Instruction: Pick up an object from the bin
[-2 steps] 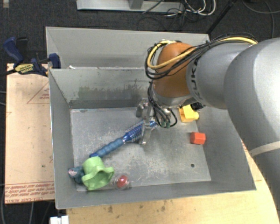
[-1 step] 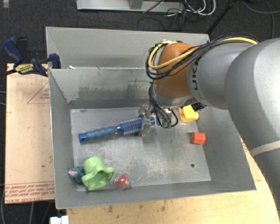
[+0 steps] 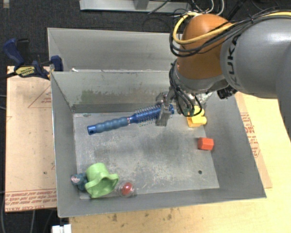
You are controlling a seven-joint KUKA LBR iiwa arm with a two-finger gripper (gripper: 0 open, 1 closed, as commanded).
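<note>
Fingers: the fingers [image 3: 162,118] are drawn narrow, closed on the bristled right end of a blue brush [image 3: 120,123]; one grey finger crosses in front of the bristles.
Gripper: the gripper [image 3: 163,113] points down into the far-right part of the bin, just in front of the far wall.
Held thing: the blue brush is long and thin, with a smooth handle on the left and a ribbed, bristly part on the right. It stretches leftward from the fingers, its handle end lying a little nearer and lower in the view than the gripped end.
Brush and floor: whether the handle tip touches the bin floor cannot be told.
Just right of the gripper: a small yellow block [image 3: 196,121] sits close beside the fingers, apart from the brush.
Further near-right: a small orange cube [image 3: 205,143] lies alone on the floor, near the yellow block but not touching it.
Near-left corner: a green soft thing [image 3: 101,179] lies crumpled, with a small bluish thing [image 3: 78,180] at its left side and a small red ball [image 3: 127,189] just to its right; all are well apart from the gripper.
Bin: the grey metal bin [image 3: 150,161] has a bare, scuffed floor between the brush and the near-left group.
Wrist: an orange cover [image 3: 201,50] sits above the gripper, with cables [image 3: 180,39] looped over it.
Arm: the grey arm [image 3: 266,52] comes in from the right.
</note>
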